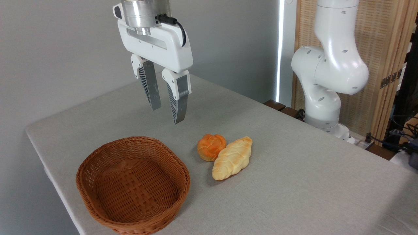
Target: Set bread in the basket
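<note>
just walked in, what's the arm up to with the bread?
Nothing is picked up yet. The gripper hangs open and empty in the air, above the table and behind the basket. The bun sits on the table to the right of the basket, touching the braided loaf beside it. The basket is empty. So the job of getting the bun into the basket has not visibly started.
</note>
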Controlling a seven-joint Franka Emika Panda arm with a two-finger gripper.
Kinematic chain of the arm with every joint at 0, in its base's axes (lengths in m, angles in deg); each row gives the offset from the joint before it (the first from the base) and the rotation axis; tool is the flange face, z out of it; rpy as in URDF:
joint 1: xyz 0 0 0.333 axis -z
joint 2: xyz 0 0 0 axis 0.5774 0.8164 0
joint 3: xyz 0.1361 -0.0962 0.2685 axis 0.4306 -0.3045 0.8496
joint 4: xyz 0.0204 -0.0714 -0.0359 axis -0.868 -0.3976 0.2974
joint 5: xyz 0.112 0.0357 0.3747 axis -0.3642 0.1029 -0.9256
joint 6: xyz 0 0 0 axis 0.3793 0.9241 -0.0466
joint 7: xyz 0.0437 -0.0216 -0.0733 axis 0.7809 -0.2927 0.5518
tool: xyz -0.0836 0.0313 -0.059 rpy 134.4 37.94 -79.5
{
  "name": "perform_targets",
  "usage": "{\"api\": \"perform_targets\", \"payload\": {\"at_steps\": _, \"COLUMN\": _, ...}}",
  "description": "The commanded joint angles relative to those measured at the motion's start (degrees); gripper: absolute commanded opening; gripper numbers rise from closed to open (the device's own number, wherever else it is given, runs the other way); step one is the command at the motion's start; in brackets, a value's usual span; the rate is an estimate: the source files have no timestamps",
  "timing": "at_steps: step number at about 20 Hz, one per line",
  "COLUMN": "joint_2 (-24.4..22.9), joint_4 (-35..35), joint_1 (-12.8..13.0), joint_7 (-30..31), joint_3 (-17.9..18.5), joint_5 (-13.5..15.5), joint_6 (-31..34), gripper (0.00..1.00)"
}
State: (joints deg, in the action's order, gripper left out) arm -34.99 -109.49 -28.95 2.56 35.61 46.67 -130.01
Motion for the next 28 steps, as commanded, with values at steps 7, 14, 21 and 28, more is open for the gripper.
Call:
{"api": "perform_targets", "payload": {"at_steps": 7, "joint_2": -0.36, "joint_4": 0.57, "joint_1": 0.19, "joint_7": -0.34, "joint_3": 2.93, "joint_5": 1.3, "joint_6": 1.24, "gripper": 1.0}}
{"api": "perform_targets", "payload": {"at_steps": 14, "joint_2": -0.53, "joint_4": -0.05, "joint_1": 0.45, "joint_7": -0.43, "joint_3": 2.93, "joint_5": 1.3, "joint_6": 1.24, "gripper": 1.0}}
{"api": "perform_targets", "payload": {"at_steps": 21, "joint_2": -6.23, "joint_4": -8.99, "joint_1": 0.62, "joint_7": -1.05, "joint_3": 1.97, "joint_5": 1.3, "joint_6": -1.83, "gripper": 1.0}}
{"api": "perform_targets", "payload": {"at_steps": 28, "joint_2": -16.16, "joint_4": -26.91, "joint_1": 5.46, "joint_7": -6.73, "joint_3": 1.44, "joint_5": 1.39, "joint_6": -12.11, "gripper": 1.0}}
